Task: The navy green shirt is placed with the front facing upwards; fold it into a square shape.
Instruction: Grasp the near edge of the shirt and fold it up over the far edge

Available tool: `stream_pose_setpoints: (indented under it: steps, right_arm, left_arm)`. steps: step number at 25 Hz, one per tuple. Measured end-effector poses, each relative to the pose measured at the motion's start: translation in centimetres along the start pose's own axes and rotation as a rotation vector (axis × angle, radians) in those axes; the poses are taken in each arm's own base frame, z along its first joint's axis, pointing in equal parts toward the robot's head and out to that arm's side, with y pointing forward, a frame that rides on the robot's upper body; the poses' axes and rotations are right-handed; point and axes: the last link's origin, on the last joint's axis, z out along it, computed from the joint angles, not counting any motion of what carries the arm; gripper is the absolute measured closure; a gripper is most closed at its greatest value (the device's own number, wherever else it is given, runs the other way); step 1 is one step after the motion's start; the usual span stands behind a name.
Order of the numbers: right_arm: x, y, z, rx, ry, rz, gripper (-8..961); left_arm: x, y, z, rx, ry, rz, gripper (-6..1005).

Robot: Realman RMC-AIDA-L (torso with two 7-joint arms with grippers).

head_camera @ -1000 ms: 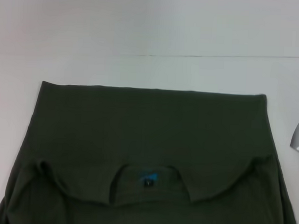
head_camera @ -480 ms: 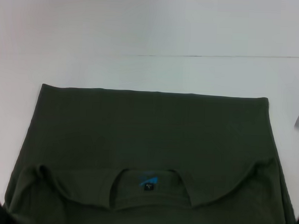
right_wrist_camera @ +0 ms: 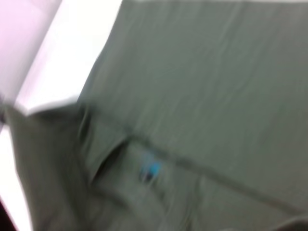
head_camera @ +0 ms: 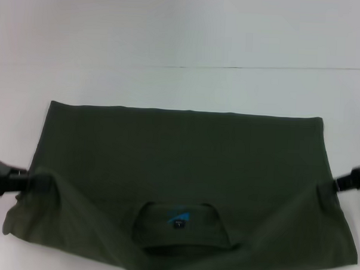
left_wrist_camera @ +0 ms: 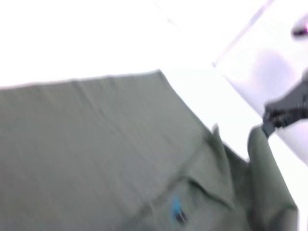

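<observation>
The navy green shirt (head_camera: 185, 153) lies spread across the white table, its plain dark green cloth up. The round neck with a small blue label (head_camera: 178, 217) is near the front edge. My left gripper (head_camera: 30, 180) is at the shirt's left side, shut on a raised fold of cloth. At the right side my right gripper (head_camera: 336, 184) pinches the cloth the same way. Both held corners are lifted and tent toward the grippers. The left wrist view shows the shirt (left_wrist_camera: 106, 144), the label (left_wrist_camera: 177, 211) and the right gripper (left_wrist_camera: 284, 113) farther off. The right wrist view shows the shirt (right_wrist_camera: 202, 86) and label (right_wrist_camera: 151, 169).
The white table (head_camera: 184, 39) stretches behind the shirt, crossed by a thin dark seam line (head_camera: 260, 68). Bare table shows on both sides of the shirt and in a narrow strip at the front.
Both grippers have come into view at the shirt's near sides and moved away from me. They hold the near corners, which have risen and shifted forward along the shirt's sides.
</observation>
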Motion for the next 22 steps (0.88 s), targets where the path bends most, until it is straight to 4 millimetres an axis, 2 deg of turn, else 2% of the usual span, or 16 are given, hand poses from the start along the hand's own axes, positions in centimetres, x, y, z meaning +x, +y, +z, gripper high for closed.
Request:
stream_pose_setpoints:
  steps: [9,22]
  right_arm:
    - [-1.1,-2.4,0.5,0.016,-0.294,0.139,939]
    - [-3.5,-4.2,3.2,0.136,-0.599,0.197,938]
  left_arm:
    - [0.3,-3.2,0.2,0.124,0.328,-0.23,948]
    - [0.0,-5.9,3.6,0.242,0.517,-0.384,947]
